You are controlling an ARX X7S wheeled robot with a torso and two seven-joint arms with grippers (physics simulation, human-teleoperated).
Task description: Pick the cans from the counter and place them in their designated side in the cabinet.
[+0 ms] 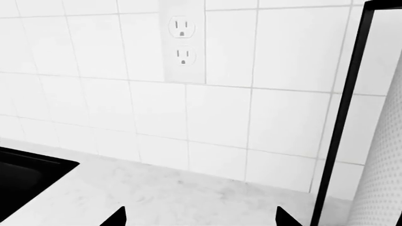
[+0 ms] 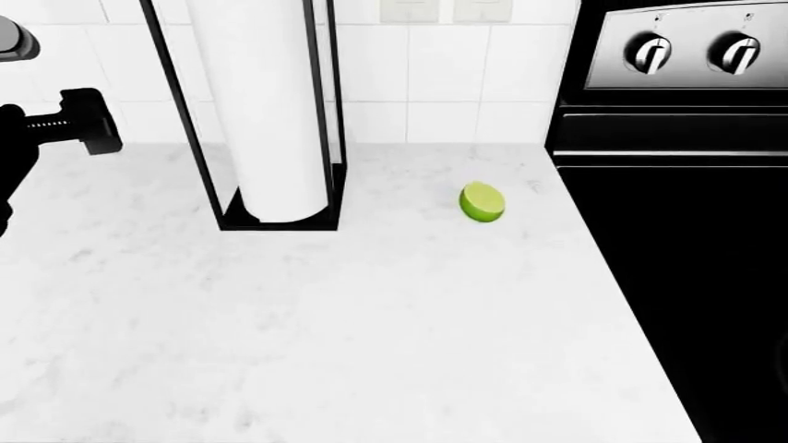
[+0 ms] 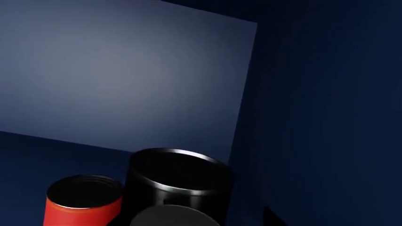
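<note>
In the right wrist view I look into a dark blue cabinet. The slim red can [image 3: 84,201] with a dark top stands on its shelf. A grey round lid [image 3: 173,216] shows at the frame's edge between my right gripper's jaws; its label is hidden. My right gripper [image 3: 197,223] looks open: one dark fingertip [image 3: 271,217] stands apart from the lid, the other is lost in the dark. My left gripper [image 1: 201,217] is open and empty above the white marble counter [image 1: 188,193]. No can shows on the counter [image 2: 369,323] in the head view.
A black cylinder [image 3: 178,181] stands behind the grey lid, beside the red can. On the counter are a paper towel roll in a black frame [image 2: 265,111] and a green lime [image 2: 482,201]. The black stove [image 2: 677,231] lies at the right. My left arm [image 2: 55,129] hangs at the far left.
</note>
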